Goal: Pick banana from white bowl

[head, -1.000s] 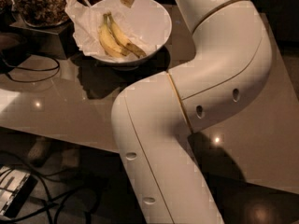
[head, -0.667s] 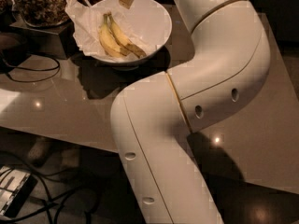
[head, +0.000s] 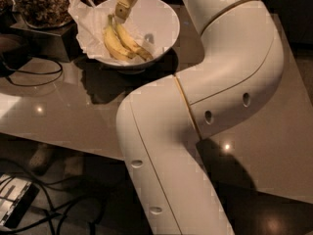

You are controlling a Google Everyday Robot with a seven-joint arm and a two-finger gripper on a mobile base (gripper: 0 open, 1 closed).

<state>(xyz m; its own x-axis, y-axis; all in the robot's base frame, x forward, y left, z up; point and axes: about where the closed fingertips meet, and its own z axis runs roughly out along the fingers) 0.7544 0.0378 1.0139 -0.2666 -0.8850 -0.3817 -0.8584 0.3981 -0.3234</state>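
Your gripper (head: 125,6) hangs over the white bowl (head: 165,18), right above the stem ends of the two fruits inside. You cannot tell from here if it is wide or narrow, and you cannot see it holding anything. The banana (head: 133,42) you want is the thin, long one with the dark tip. It starts just under the gripper and runs away from it, toward the big white arm (head: 225,82). The fat banana (head: 111,44) lies touching it, on the side away from the arm.

To do this step well, I think you should go down slowly and take only the thin one. Aim a little past the stems, where the two seem to part a bit, so you do not grab both. Watch the paper (head: 84,19) too. It is crumpled under the fruit and sticks out past the rim beside the gripper, so it could come up with your catch.

The bowl holds just the paper and the two bananas. It sits on the table (head: 68,116). A jar (head: 41,4) of brown bits stands off to the side of the gripper.
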